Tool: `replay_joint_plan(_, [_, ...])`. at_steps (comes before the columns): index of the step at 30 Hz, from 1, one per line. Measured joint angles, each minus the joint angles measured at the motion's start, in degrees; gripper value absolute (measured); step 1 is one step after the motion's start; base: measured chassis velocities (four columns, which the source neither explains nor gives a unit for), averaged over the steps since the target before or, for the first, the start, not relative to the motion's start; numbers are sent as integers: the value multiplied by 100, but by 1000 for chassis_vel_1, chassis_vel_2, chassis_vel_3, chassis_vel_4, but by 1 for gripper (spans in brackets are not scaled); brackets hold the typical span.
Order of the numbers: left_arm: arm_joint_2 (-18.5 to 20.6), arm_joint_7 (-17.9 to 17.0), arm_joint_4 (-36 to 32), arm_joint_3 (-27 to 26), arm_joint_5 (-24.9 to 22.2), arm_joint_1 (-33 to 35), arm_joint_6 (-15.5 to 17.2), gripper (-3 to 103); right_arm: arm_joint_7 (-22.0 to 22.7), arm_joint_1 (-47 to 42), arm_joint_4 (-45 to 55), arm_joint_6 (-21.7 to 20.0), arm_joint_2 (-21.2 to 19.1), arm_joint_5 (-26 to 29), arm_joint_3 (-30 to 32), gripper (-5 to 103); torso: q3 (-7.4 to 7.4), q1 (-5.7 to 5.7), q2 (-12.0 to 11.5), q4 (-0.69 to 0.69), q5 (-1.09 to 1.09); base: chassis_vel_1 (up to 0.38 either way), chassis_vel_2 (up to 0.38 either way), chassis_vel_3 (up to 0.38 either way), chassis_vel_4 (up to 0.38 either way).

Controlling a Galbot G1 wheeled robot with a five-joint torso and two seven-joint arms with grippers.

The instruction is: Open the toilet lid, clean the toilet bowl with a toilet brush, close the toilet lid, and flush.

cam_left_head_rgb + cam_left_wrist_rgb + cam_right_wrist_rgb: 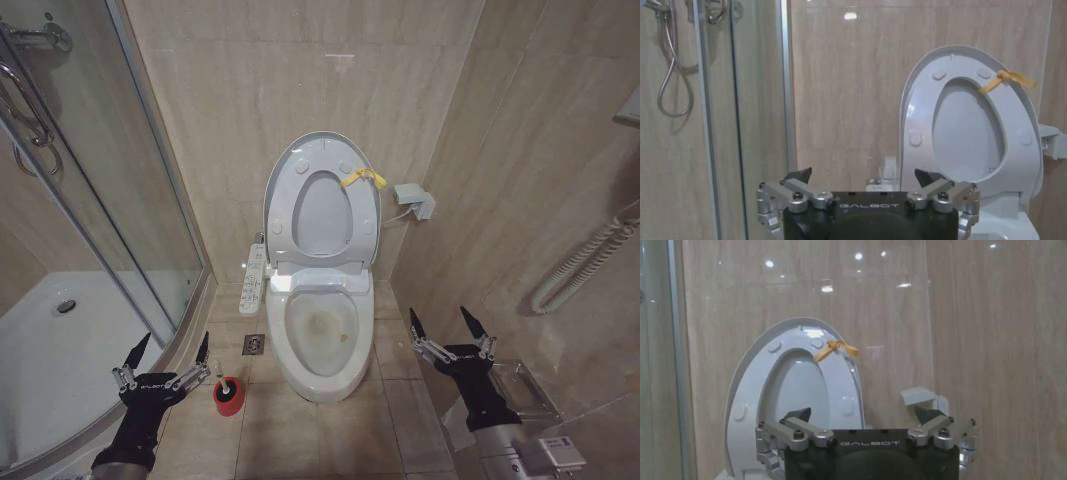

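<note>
Porcelain and beige tile surround the scene: the toilet lid [322, 205] stands raised against the back wall together with the ring seat [322, 215], and a yellow tag [362, 179] hangs at the lid's upper edge on the robot's right. Below it the toilet bowl [322, 335] lies open, with yellowish-brown stains inside the basin. The toilet brush [228, 393] stands on the floor tiles just to the robot's left of the bowl's front, its thin white handle rising from a red cup base. A long white remote panel [254, 277] sits along the bowl's left side, and a square floor drain [254, 345] lies between it and the brush. The left tool [167, 352] hovers low, near the brush and beside the shower tray [40, 350], its fingers spread wide and gripping nothing. The right tool [449, 322] hangs on the other side of the bowl, near the right wall, likewise wide open and empty. From the left wrist view the left tool [865, 176] faces the raised lid [973, 120] and the glass shower door [740, 100].
</note>
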Motion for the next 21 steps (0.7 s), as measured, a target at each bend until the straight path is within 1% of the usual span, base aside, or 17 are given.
replay_joint_plan(2, [0,0,0,0,0,0,0,100,106,12,-19,9,21,-2,-39,100,0,0,0,0,0,0,0,0,0])
replay_joint_plan(5, [0,0,0,0,0,0,0,100,141,19,-30,13,25,-2,-51,100,0,0,0,0,0,0,0,0,0])
replay_joint_plan(21, [0,0,0,0,0,0,0,100,154,28,-47,17,22,-2,-55,100,0,0,0,0,0,0,0,0,0])
